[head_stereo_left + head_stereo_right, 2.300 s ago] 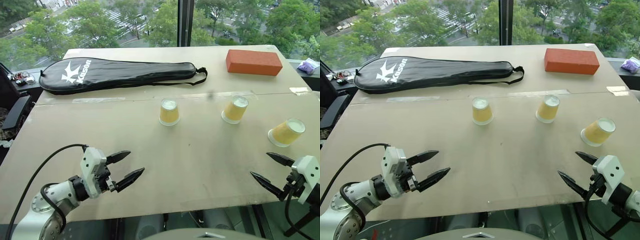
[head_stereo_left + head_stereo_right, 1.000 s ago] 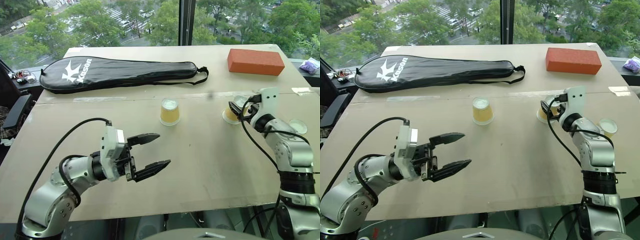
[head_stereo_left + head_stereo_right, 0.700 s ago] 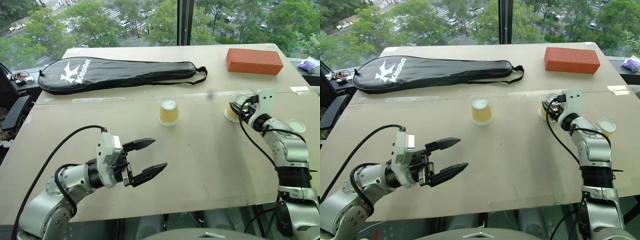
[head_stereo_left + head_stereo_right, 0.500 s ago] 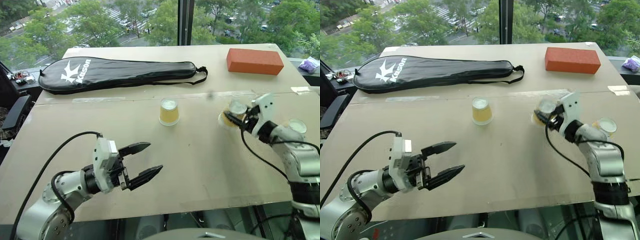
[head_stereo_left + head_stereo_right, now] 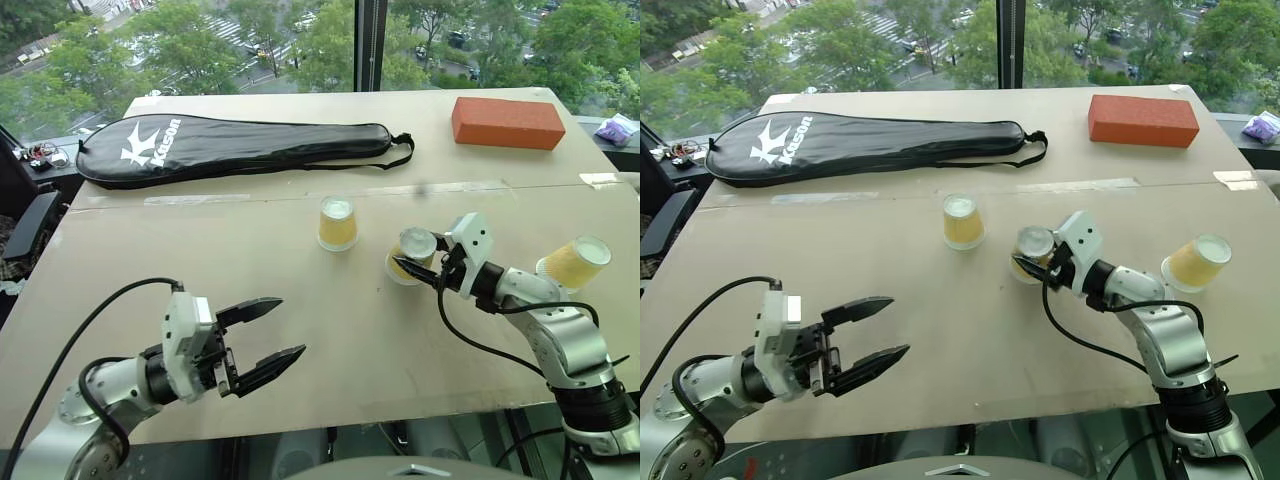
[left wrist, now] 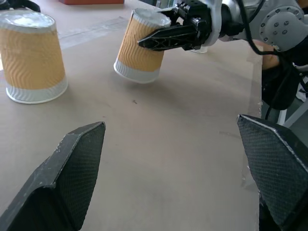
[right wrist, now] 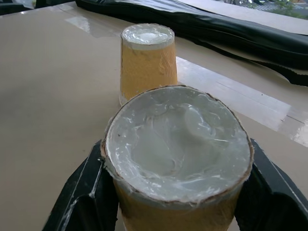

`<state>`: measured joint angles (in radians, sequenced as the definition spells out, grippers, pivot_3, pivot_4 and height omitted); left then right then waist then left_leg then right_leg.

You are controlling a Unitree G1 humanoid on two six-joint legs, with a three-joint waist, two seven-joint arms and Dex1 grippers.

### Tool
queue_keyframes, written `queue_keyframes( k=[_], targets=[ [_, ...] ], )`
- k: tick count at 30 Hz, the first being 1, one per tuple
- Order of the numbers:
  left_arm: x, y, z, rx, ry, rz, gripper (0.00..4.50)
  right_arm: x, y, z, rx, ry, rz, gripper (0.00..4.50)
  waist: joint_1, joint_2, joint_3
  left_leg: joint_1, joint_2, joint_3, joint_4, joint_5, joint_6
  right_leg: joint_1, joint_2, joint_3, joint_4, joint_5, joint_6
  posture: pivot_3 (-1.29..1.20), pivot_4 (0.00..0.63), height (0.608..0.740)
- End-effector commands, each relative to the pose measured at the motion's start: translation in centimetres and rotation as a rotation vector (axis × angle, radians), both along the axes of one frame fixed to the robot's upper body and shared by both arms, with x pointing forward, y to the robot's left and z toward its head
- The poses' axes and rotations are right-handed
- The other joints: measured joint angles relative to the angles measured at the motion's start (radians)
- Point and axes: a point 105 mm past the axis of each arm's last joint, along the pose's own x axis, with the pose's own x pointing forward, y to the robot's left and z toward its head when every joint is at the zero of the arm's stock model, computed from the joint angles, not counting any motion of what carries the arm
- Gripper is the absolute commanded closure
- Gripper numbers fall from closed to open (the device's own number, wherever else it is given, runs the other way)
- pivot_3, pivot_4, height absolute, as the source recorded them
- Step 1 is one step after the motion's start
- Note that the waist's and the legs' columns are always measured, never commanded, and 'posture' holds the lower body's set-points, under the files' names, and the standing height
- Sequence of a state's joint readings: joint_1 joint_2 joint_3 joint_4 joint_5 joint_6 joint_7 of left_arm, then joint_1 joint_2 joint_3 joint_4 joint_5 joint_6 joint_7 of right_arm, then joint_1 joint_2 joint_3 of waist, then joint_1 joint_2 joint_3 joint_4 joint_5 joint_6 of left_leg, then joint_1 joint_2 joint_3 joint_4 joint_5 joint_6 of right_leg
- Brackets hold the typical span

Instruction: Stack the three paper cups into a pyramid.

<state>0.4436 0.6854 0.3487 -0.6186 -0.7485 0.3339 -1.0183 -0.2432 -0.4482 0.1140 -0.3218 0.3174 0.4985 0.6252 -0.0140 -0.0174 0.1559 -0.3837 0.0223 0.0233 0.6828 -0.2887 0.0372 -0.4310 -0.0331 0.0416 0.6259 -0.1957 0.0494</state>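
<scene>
1. Three cups, yellow-orange ribbed sides, white rims, whitish bases; all upside down, none stacked.
2. Left cup (image 5: pixel 337 223) stood upright on its rim mid-table (image 5: pixel 300 300), just in front of the tape seam.
3. Middle cup (image 5: pixel 410 256) was clamped in the right gripper (image 5: pixel 432 268), tilted, its rim off the table, near the left cup but not touching.
4. Right cup (image 5: pixel 574 263) stood flat on its rim by the table's right edge, well apart from the others.
5. Left gripper (image 5: pixel 268 337) had fingers wide apart, holding nothing, low over the near-left table.
6. Open tabletop lay between the grippers and toward the near edge.
7. Racket bag (image 5: pixel 235 145) and brick (image 5: pixel 507 123) lay at the far side.
</scene>
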Motion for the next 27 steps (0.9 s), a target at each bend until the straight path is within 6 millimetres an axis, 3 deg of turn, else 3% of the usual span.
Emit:
queue_keyframes(
  k=[1,2,3,5,6,8,11,15,21,27],
  targets=[
    [-0.4,0.3,1.6,0.007,-0.081,-0.013,0.00,0.9,-0.7,-0.2,-0.048,-0.014,-0.029,1.78,0.000,0.000,0.000,0.000,0.000,0.000,0.000,0.000,0.000,0.000,0.000,0.000,0.000,0.000,0.000,0.00,0.150,0.740],
    [-0.4,0.3,1.6,0.007,-0.084,-0.010,0.00,1.2,-0.9,-0.2,-0.040,-0.002,-0.043,1.27,0.000,0.000,0.000,0.000,0.000,0.000,0.000,0.000,0.000,0.000,0.000,0.000,0.000,0.000,0.000,0.00,0.150,0.740],
    [-0.5,0.3,1.6,0.008,-0.085,-0.009,0.00,1.4,-1.1,-0.2,-0.032,0.005,-0.052,1.14,0.000,0.000,0.000,0.000,0.000,0.000,0.000,0.000,0.000,0.000,0.000,0.000,0.000,0.000,0.000,0.00,0.150,0.740],
    [0.2,0.4,1.7,-0.005,-0.089,0.030,0.00,1.2,-1.3,0.3,-0.031,-0.009,-0.030,0.16,0.001,0.000,0.000,0.000,0.000,0.000,0.000,0.000,0.000,0.000,0.000,0.000,0.000,0.000,0.000,0.00,0.150,0.740],
    [0.8,0.4,1.8,-0.020,-0.089,0.072,0.00,1.1,-1.5,0.6,-0.028,-0.022,-0.027,0.07,0.001,0.000,0.000,0.000,0.000,0.000,0.000,0.000,0.000,0.000,0.000,0.000,0.000,0.000,0.000,0.00,0.150,0.740],
    [1.9,0.6,2.0,-0.044,-0.092,0.133,0.00,1.0,-1.8,1.2,-0.027,-0.054,-0.035,0.07,0.003,0.000,0.000,0.000,0.000,0.000,0.000,0.000,0.000,0.000,0.000,0.000,0.000,0.000,0.000,0.00,0.150,0.740],
    [4.9,1.1,0.6,0.049,-0.074,0.258,0.00,-0.2,-2.7,2.2,-0.024,-0.113,-0.009,0.07,0.007,0.000,0.000,0.000,-0.001,-0.001,0.000,0.000,0.000,0.001,0.000,0.000,0.001,0.000,0.000,0.00,0.150,0.740],
    [8.8,0.4,0.3,0.060,-0.045,0.308,0.00,-2.1,-3.9,3.6,0.003,-0.161,0.017,0.07,0.008,-0.001,0.000,0.000,-0.003,-0.002,0.000,0.000,0.000,0.001,0.001,-0.001,0.001,0.000,0.000,0.00,0.150,0.740],
    [14.8,-3.1,0.3,0.085,-0.035,0.194,0.00,-5.3,-4.6,5.1,0.033,-0.198,0.054,0.07,0.010,-0.003,0.001,0.000,-0.005,-0.002,0.000,0.000,0.000,0.003,0.001,-0.002,0.001,0.001,0.000,0.00,0.150,0.740],
    [19.0,-6.0,-0.4,0.142,-0.068,0.117,0.00,-7.2,-4.8,4.3,0.013,-0.166,0.014,0.07,-0.001,-0.004,0.001,0.001,-0.005,-0.002,0.000,0.000,0.000,0.003,0.002,-0.001,0.000,0.001,0.001,0.00,0.150,0.740]
  ],
)
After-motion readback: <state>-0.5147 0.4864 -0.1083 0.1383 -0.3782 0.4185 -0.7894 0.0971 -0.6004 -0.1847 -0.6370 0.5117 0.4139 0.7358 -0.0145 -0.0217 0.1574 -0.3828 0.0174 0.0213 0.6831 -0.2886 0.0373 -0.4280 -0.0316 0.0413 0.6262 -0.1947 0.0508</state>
